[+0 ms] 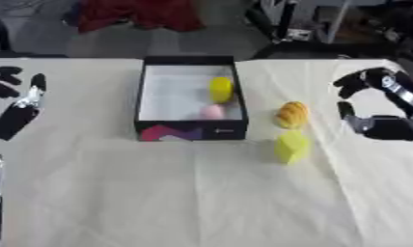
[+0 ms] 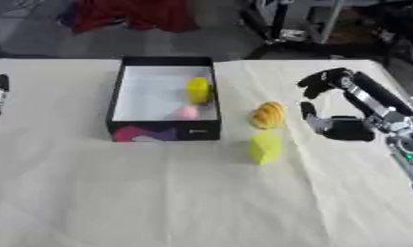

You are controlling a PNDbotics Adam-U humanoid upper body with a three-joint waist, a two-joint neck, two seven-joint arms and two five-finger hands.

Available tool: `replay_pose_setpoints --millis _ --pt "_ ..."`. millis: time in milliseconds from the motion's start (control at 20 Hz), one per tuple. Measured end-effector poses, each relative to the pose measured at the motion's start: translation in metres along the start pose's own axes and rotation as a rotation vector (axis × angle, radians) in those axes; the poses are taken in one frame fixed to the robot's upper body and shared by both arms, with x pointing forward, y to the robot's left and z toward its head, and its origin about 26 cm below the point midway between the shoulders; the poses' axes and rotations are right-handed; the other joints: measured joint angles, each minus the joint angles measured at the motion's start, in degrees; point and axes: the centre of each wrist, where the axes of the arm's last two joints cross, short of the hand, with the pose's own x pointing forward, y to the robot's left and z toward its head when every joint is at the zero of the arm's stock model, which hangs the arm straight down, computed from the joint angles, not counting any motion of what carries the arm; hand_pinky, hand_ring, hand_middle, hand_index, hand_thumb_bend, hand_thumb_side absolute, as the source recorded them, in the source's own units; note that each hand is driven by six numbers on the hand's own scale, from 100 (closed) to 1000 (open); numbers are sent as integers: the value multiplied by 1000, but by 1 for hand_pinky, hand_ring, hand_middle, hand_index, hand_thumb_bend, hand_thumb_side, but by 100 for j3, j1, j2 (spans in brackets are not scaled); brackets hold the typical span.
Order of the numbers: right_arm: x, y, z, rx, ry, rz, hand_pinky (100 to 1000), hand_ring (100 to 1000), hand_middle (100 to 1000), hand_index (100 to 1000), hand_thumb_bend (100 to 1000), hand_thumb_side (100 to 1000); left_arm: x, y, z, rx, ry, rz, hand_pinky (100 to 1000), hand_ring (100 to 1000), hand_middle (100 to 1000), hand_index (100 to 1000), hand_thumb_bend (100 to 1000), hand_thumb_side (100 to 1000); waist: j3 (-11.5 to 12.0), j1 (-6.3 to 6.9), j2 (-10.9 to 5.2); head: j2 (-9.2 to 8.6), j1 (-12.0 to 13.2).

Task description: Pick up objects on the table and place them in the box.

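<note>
We see a cream table (image 1: 159, 193) with a black box (image 1: 142, 96) at upper centre holding a yellow thing (image 1: 221, 89) and a pink one (image 1: 212, 112), our right hand (image 2: 345, 128) open, holding nothing, at the right, our left hand (image 1: 16, 116) open at the left edge, and just right of the box a yellow block (image 1: 292, 147) below an orange lump (image 1: 293, 114).

Box (image 2: 117, 103) on tabletop (image 2: 159, 193), 2 items inside: yellow one (image 2: 198, 89), pink one (image 2: 185, 113). Orange item (image 2: 267, 115) and yellow block (image 2: 265, 147) right of it. Right hand (image 2: 332, 103) open beside them, touching neither.
</note>
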Motion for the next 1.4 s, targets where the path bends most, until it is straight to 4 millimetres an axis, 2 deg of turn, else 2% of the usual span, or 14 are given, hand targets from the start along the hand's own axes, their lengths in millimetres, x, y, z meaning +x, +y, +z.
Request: replay_pose_setpoints --millis 200,350,450,550,900,1400 --pt "-16 -2 -9 58 35 14 803 749 726 840 100 198 11 2 5 -8 0 69 626 515 552 738 362 751 4 23 0 0 -11" --pt "-29 -2 -14 85 63 36 809 758 737 849 100 249 14 3 6 -18 0 117 627 514 550 738 362 753 16 29 0 0 -40" --pt "-37 -1 -16 97 79 56 816 768 751 859 100 338 13 4 8 -24 4 148 627 514 549 738 362 756 24 40 4 0 -69" --pt "-44 -1 -18 108 94 78 818 770 750 859 100 369 13 4 8 -29 4 180 627 514 549 738 362 757 41 53 9 0 -94" --pt "-61 2 -26 124 143 136 821 769 753 852 100 350 13 4 8 -49 -1 299 627 513 544 738 363 763 83 105 43 0 -188" --pt "-66 8 -42 132 145 162 821 768 749 850 100 379 13 4 8 -70 -13 405 628 513 542 738 367 765 148 169 100 0 -313"
